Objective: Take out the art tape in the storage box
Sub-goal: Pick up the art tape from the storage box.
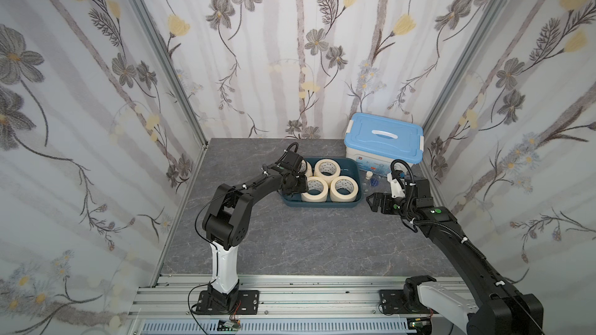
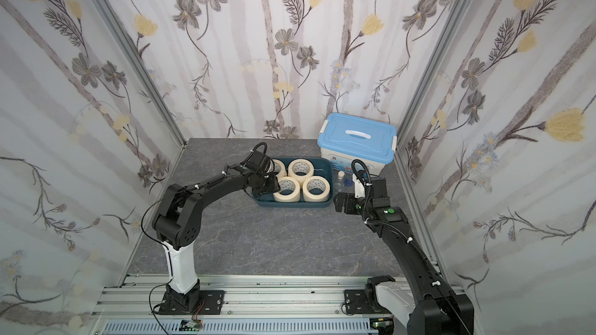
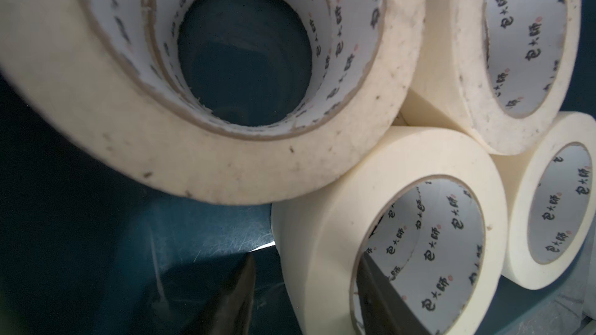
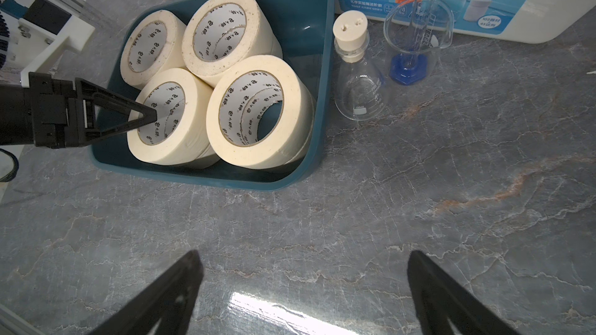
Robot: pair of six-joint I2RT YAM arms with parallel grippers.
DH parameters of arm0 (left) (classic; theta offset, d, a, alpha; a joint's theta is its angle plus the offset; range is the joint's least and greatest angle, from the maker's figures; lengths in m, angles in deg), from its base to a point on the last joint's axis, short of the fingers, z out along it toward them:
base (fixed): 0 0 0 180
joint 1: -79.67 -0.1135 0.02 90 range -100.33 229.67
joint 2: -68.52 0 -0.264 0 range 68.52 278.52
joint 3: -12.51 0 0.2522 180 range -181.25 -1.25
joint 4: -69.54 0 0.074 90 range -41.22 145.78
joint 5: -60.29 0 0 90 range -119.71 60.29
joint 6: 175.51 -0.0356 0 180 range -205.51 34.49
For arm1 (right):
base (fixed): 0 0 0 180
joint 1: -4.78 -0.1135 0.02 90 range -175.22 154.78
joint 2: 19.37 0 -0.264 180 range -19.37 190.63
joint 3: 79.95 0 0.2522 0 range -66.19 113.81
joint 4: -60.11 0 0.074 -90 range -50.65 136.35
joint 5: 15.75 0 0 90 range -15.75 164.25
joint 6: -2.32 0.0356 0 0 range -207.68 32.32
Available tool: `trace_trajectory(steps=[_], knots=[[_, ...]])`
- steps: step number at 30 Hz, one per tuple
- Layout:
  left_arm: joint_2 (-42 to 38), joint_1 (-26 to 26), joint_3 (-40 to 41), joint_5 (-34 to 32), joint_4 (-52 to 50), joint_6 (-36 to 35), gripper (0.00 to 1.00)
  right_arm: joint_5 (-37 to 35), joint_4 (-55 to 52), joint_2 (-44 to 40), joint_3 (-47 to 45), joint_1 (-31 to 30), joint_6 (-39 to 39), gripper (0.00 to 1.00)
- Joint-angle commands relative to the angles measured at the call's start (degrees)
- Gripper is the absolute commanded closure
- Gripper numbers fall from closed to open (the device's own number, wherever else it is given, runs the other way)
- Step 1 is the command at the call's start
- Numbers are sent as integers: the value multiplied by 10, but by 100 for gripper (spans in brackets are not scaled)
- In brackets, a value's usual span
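Now poised at the left end of the teal storage box (image 1: 322, 205), the left claw (image 3: 306, 262) straddles the wall of one ring of art tape (image 4: 251, 157), the near-left roll (image 4: 164, 154). One finger (image 3: 380, 298) reaches into the printed core. The other finger (image 3: 232, 294) stands outside over the box's floor with a sliver of gap to the cream side, so the jaws are apart and not yet clamped.

All the tape in view sits in the box, in four stacks packed side by side and touching, each apparently two rolls high. No roll lies outside it.

Just right of the box stand a stoppered glass flask (image 4: 359, 91) and a beaker (image 4: 416, 37). A white bin (image 1: 383, 135) with a blue lid sits in the far right corner. Nearer, the right claw (image 4: 306, 301) hangs wide open and empty over the bare grey counter (image 1: 290, 243).

The step in hand looks to be the first grasp. Done well, it would mean closing squarely on the roll's wall, high enough to take the top roll alone, then lifting straight up. Neighbours press on two sides, and a tilted pull could drag them or shift the box. The open counter near and to the left offers room to set the roll down.
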Motion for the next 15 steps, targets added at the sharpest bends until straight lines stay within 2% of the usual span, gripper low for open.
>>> trace_trajectory(steps=[1,8,15], knots=[[-2,1,-4,-1,0,7,57,8,-2,2,2,-1,5,0],[-12,2,-4,-1,-1,8,76,9,-2,6,0,-1,3,0],[-27,3,-4,5,6,12,81,10,-3,8,0,-1,4,0]])
